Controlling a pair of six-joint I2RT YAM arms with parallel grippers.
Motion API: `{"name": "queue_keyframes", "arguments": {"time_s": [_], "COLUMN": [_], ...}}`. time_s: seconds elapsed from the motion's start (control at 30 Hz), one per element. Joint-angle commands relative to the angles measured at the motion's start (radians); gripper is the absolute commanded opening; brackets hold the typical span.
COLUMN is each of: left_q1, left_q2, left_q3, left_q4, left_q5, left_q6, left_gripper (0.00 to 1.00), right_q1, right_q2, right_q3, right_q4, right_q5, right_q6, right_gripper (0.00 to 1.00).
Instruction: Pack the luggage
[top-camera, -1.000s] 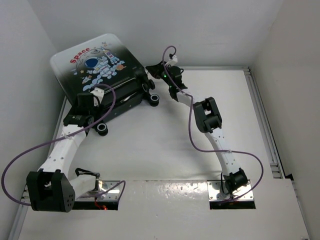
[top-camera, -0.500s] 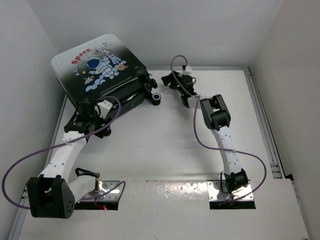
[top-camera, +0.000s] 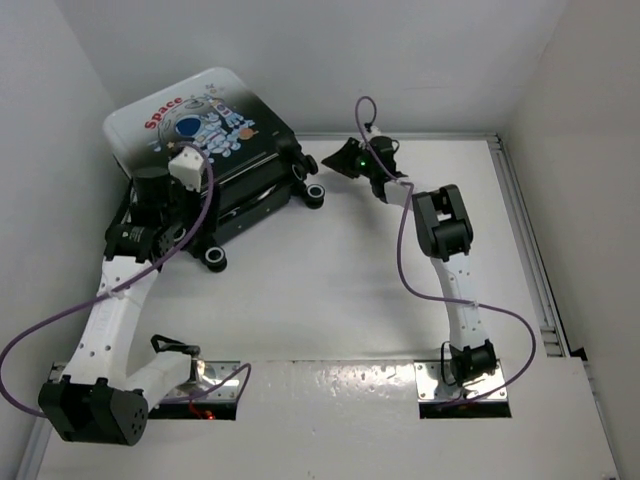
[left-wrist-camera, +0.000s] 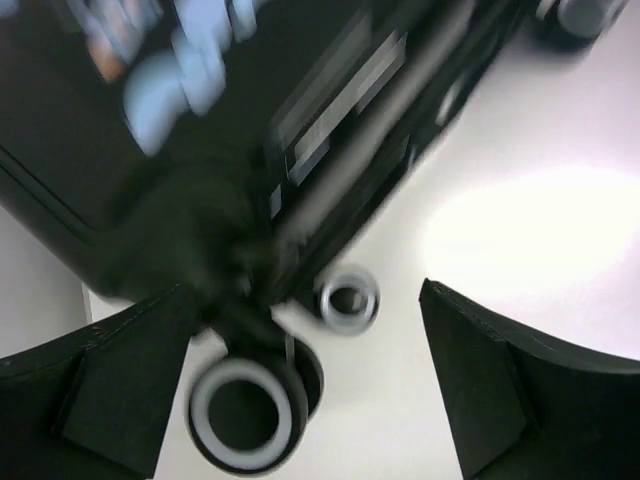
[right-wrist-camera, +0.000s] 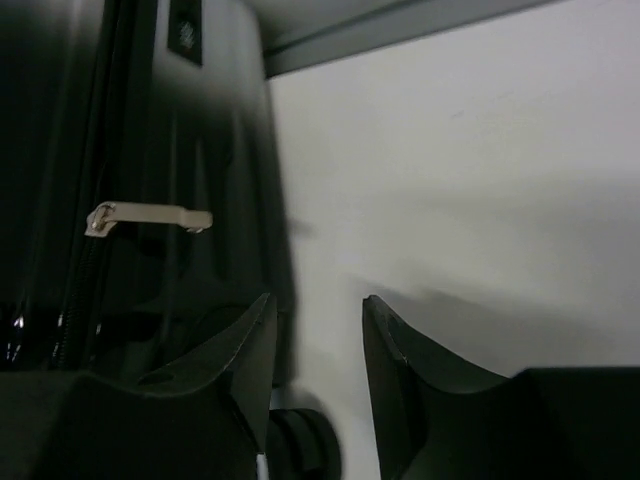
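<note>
The luggage (top-camera: 200, 140) lies flat at the back left, astronaut and "Space" print up, lid down, black casters (top-camera: 213, 258) facing the front. My left gripper (top-camera: 155, 205) hangs over its near left edge. In the blurred left wrist view this gripper (left-wrist-camera: 310, 290) is wide open and empty above two casters (left-wrist-camera: 240, 420) and the dark shell (left-wrist-camera: 150, 130). My right gripper (top-camera: 332, 162) is just right of the luggage. In the right wrist view it (right-wrist-camera: 318, 300) is open a little and empty, beside the shell's side (right-wrist-camera: 150, 130) with a pale zipper pull (right-wrist-camera: 150, 217).
White walls close the table in at the back and on the left, right behind the luggage. A metal rail (top-camera: 530, 250) runs along the table's right edge. Purple cables loop from both arms.
My left gripper has risen and moved back over the luggage's left edge. My right gripper has drawn away to the right from the luggage's back corner. The luggage has shifted slightly.
</note>
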Motion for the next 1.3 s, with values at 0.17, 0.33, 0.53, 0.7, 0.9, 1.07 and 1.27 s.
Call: {"name": "queue_keyframes", "arguments": {"time_s": [0.17,0.33,0.53,0.7,0.9,1.07,1.27], "left_q1": [0.100,0.265,0.447,0.448,0.448,0.356,0.212], "left_q2": [0.018,0.170,0.434,0.555,0.614,0.723,0.822], "left_q3": [0.221,0.298,0.390,0.370,0.251,0.229,0.272], "left_q4": [0.144,0.141,0.029,0.029,0.171,0.260,0.306], "left_q5": [-0.365,-0.451,-0.410,-0.346,-0.208,-0.051,0.027], "left_q6": [-0.358,-0.301,-0.401,-0.476,-0.554,-0.482,-0.424], "left_gripper": [1.00,1.00,1.00,1.00,1.00,1.00,0.98], "right_q1": [0.122,0.158,0.163,0.163,0.171,0.181,0.191], "right_q2": [0.152,0.128,0.068,0.060,0.031,-0.038,-0.132], "right_q3": [0.206,0.133,0.065,0.067,0.035,-0.057,-0.237], "right_q4": [-0.154,-0.148,-0.212,-0.275,-0.277,-0.220,-0.103], "right_q5": [-0.071,-0.120,-0.137,-0.165,-0.238,-0.376,-0.485], "right_q6": [0.073,0.089,0.067,0.069,0.080,0.075,0.044], "right_gripper": [0.38,0.37,0.36,0.35,0.32,0.30,0.25]}}
